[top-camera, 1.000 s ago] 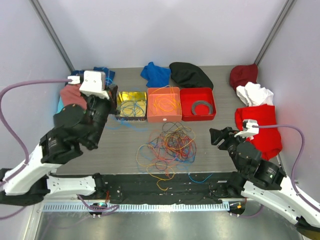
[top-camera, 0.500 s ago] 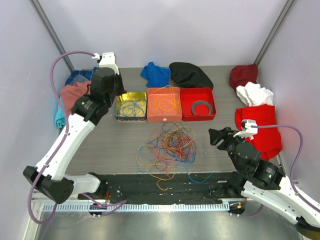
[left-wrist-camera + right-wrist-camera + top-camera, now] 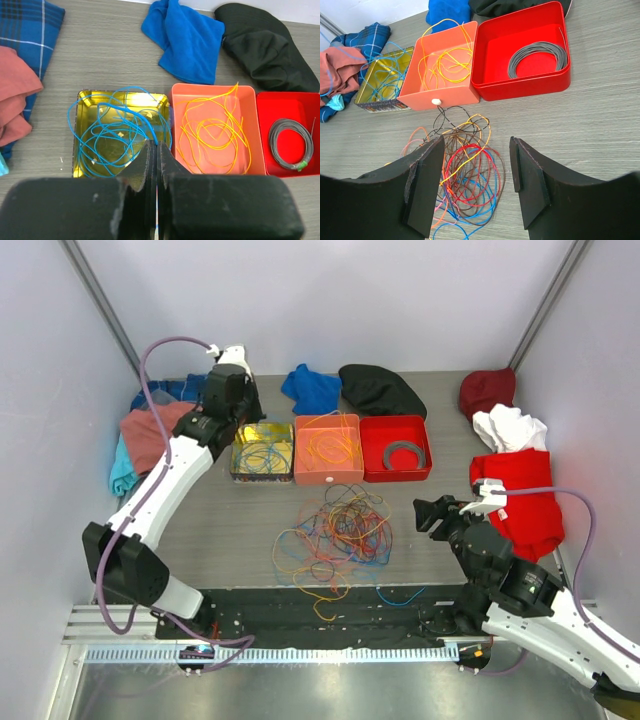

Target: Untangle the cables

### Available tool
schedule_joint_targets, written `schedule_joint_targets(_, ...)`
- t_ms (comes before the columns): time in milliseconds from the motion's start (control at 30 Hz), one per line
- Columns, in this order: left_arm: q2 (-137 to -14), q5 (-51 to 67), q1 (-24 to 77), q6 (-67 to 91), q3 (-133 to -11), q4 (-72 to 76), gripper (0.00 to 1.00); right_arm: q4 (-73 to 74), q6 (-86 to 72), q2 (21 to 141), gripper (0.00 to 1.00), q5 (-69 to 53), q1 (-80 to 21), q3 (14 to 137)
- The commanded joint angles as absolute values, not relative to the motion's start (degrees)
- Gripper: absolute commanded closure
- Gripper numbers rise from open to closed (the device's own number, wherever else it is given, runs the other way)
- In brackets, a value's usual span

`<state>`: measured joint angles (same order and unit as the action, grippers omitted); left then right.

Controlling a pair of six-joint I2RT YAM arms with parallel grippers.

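**Left arm swinging out to the far tins**

At 5 o'clock on the table, the right gripper [image 3: 476, 176] is barely shifting. Its jaws are standing apart and empty, facing the cables [image 3: 335, 535] from their 3 o'clock side. The left gripper [image 3: 156, 152], pressed closed on a blue strand, is finishing a swing from the near left out to 11 o'clock, above the gold tin [image 3: 262, 477] of blue strands. That is looking like one more strand nearly sorted, with most remaining. The heap is lying mid-table, its long axis running from loose orange loops at 7 o'clock toward the orange box [image 3: 327, 476] at 1 o'clock.
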<state>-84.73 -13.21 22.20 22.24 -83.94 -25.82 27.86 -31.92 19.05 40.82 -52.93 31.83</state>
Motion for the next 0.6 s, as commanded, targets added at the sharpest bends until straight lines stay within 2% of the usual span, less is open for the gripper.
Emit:
schedule_joint_targets(0,-86.2,-10.8,19.9,23.6,-83.9,-20.4,1.0,25.3,-31.5,19.1,0.37,41.6,-53.2,31.6)
schedule_joint_targets(567,-100.6,-8.6,17.3,26.6,-83.1,-13.5,1.0,25.3,-31.6,19.8,0.37,42.1,-53.2,31.2)
